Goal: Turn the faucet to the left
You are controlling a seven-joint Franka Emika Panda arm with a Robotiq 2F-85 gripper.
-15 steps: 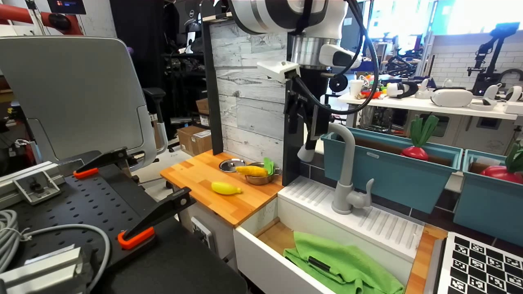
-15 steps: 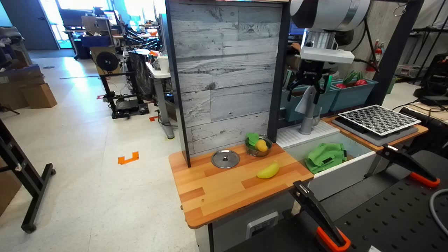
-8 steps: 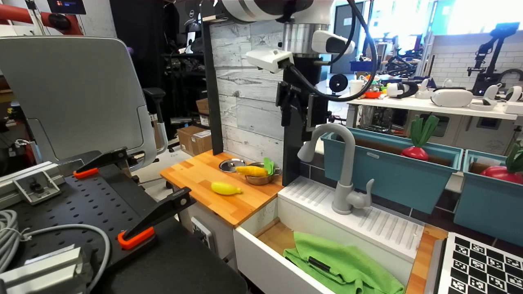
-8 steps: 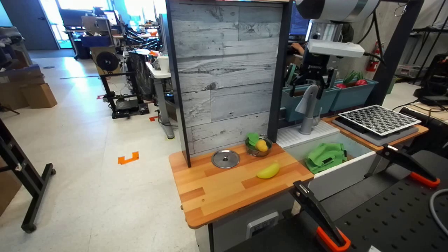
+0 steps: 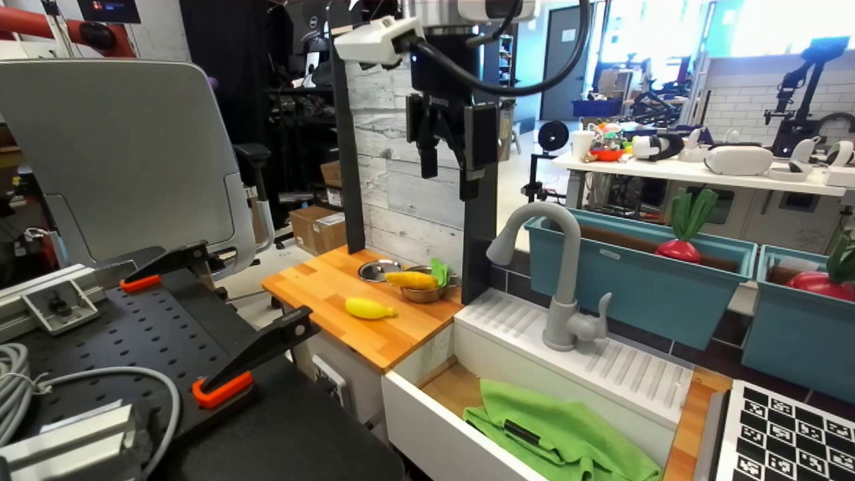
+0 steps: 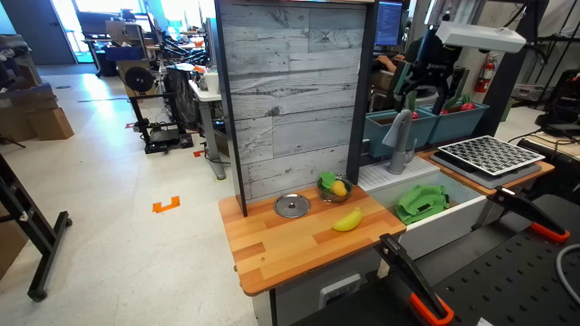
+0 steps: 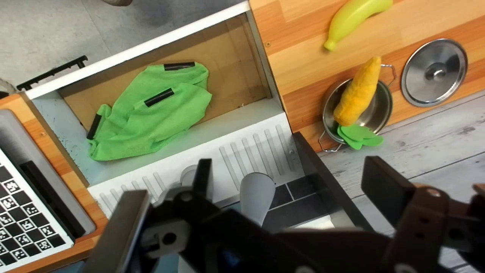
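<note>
Presumably the faucet [image 5: 569, 275] is stiff and rather light to turn, with a matte skin that should not slip much. It stands upright on the ridged white ledge [image 5: 502, 316] behind the sink [image 5: 435, 427]. Higher up, and apart from it, the gripper [image 6: 418, 107] has its fingers [image 7: 385, 187] spread wide. The best hold seems the spout [image 5: 502, 246] near its hanging end (there a small push turns most), gently, because the base [image 5: 560, 331] could loosen.

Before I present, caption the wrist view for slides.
Wrist view: faucet past the open gripper, cloth in the sink, banana, pot and lid on the counter.
</note>
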